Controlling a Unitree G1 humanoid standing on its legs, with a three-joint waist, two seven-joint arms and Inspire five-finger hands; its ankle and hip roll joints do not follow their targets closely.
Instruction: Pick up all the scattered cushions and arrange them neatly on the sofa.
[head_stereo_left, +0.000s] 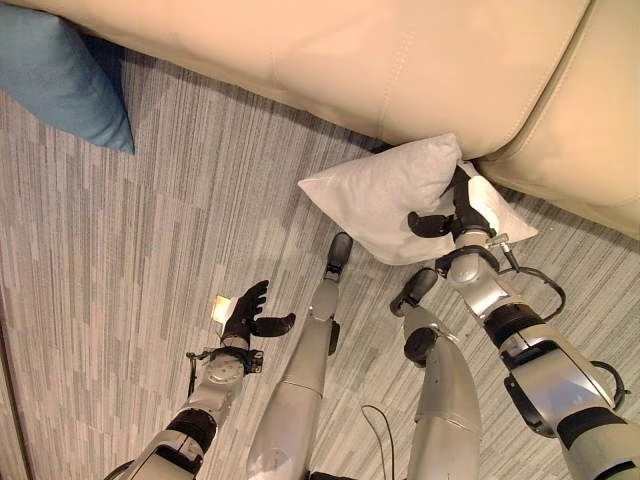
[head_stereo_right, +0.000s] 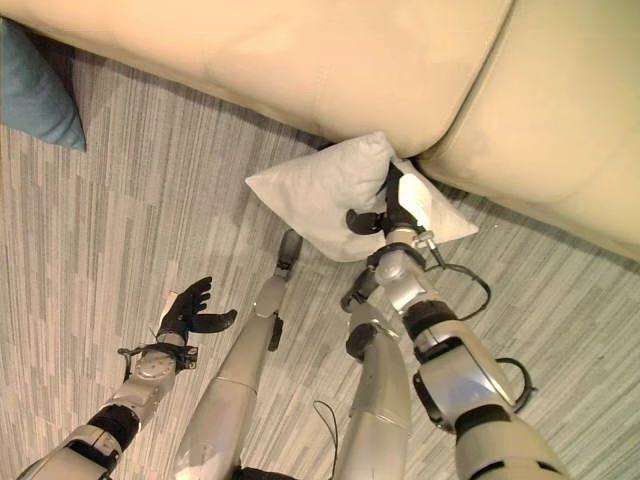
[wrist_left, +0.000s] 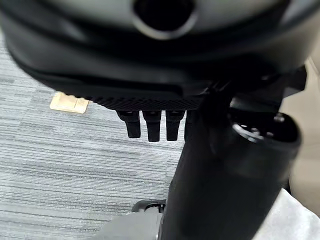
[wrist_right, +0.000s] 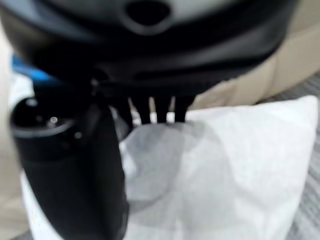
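Note:
A white cushion (head_stereo_left: 380, 195) lies on the carpet against the foot of the cream sofa (head_stereo_left: 330, 50). My right hand (head_stereo_left: 458, 208) rests on its right part, fingers (wrist_right: 155, 114) straight and pressing into the cloth, thumb held out to the side over the cushion. A blue cushion (head_stereo_left: 60, 75) lies on the floor at the far left, beside the sofa's front. My left hand (head_stereo_left: 245, 312) hovers low over the carpet, open with nothing in it, well left of the white cushion.
A small tan tag (head_stereo_left: 221, 308) lies on the striped grey carpet just beside my left hand. The sofa's seat runs across the whole top of the view, with a seam between two sections above the white cushion.

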